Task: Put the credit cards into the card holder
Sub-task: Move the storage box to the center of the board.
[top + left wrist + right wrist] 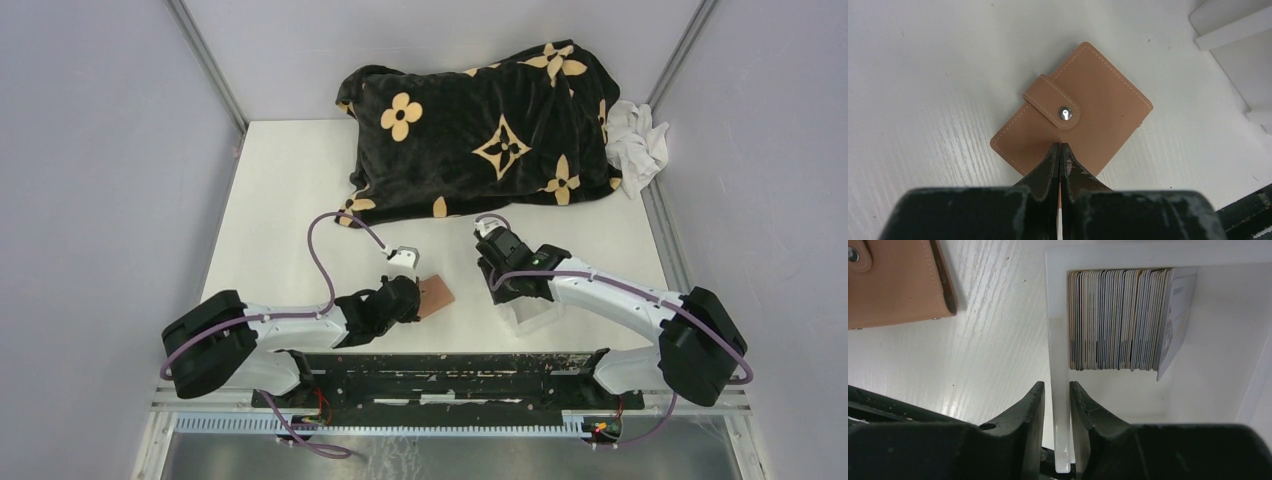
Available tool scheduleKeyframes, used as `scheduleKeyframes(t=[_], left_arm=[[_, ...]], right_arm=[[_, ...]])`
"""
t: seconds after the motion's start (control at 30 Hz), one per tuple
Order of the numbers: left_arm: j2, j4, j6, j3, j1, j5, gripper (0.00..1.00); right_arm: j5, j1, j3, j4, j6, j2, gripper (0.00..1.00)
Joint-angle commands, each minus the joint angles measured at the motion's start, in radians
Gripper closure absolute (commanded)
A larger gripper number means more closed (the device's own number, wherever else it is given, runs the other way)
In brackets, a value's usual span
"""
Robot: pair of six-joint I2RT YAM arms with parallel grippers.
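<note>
Pale rectangular plastic tray (1057, 315) on the white bench (923, 100): thin grey and pale credit cards (1118, 320) stand on edge inside it. The right tool (1057, 390) straddles its wall, jaws narrowly parted. Tan leather card holder (1098, 105) lies snapped shut beside the tray; the left tool (1059, 147) is fully closed, its tips on the holder.

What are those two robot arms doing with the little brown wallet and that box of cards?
The left claw is pinched shut over the face of the brown card holder, which lies snapped closed. The right claw straddles one wall of the white tray, where the credit cards stand in a packed row. Whether it is squeezing isn't clear. No card is out yet.
</note>
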Motion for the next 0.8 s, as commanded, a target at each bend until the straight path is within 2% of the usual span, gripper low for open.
scheduleKeyframes(t=[0.0, 0.07, 0.3, 0.47, 0.77], left_arm=[[-0.030, -0.012, -0.047, -0.029, -0.009, -0.053, 0.97], [-0.026, -0.012, -0.059, -0.035, -0.009, -0.055, 0.97], [0.018, -0.021, -0.135, -0.033, -0.011, -0.072, 0.97], [0.056, -0.058, -0.224, -0.008, -0.029, -0.124, 0.97], [0.158, -0.204, -0.425, 0.080, -0.055, -0.248, 0.97]], right_arm=[[-0.019, -0.020, 0.002, 0.059, -0.005, 0.026, 0.70], [-0.019, -0.030, 0.015, 0.063, -0.018, 0.041, 0.75], [-0.010, -0.075, 0.060, 0.095, -0.073, 0.103, 0.80], [-0.040, -0.127, 0.109, 0.140, -0.098, 0.176, 0.82], [-0.029, -0.146, 0.248, 0.173, -0.091, 0.318, 0.83]])
